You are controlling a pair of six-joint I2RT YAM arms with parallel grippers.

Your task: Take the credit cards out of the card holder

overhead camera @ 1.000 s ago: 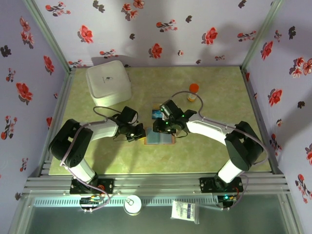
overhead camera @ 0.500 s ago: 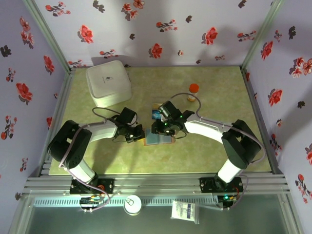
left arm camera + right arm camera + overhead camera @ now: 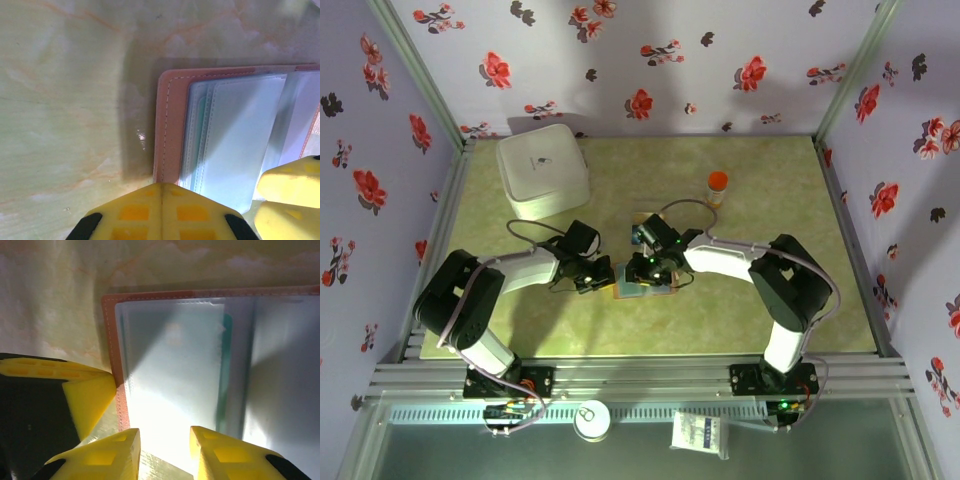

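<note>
The card holder [image 3: 175, 360] lies open and flat on the table [image 3: 770, 300], about midway between the two arms and toward the near side. Its tan rim faces left and its clear pockets face up. A teal-green card [image 3: 227, 360] is still tucked in a pocket, showing only as a thin vertical edge through the plastic. Just beyond the holder's far edge lies a small blue card [image 3: 640, 234], which looks to be already out.

Over the last second the right arm has shifted slightly left and nearer, and the right gripper [image 3: 164, 450] still hangs over the holder's pockets. Its fingers are slightly parted with the glaring pocket sheet showing in the gap, and nothing is visibly pinched between them. The left gripper [image 3: 162, 212] has stayed where it was, fingers pressed together at the holder's left rim. It looks to be pinning the holder down, though actual contact is hard to confirm. The holder itself has not visibly shifted.

This suggests the right arm is lining up to draw out the remaining card, with one card apparently out and one still to come.

The orange-capped bottle [image 3: 717, 186] now stands clear of the arm. The white square container [image 3: 542, 170] sits at the far left, well apart.
</note>
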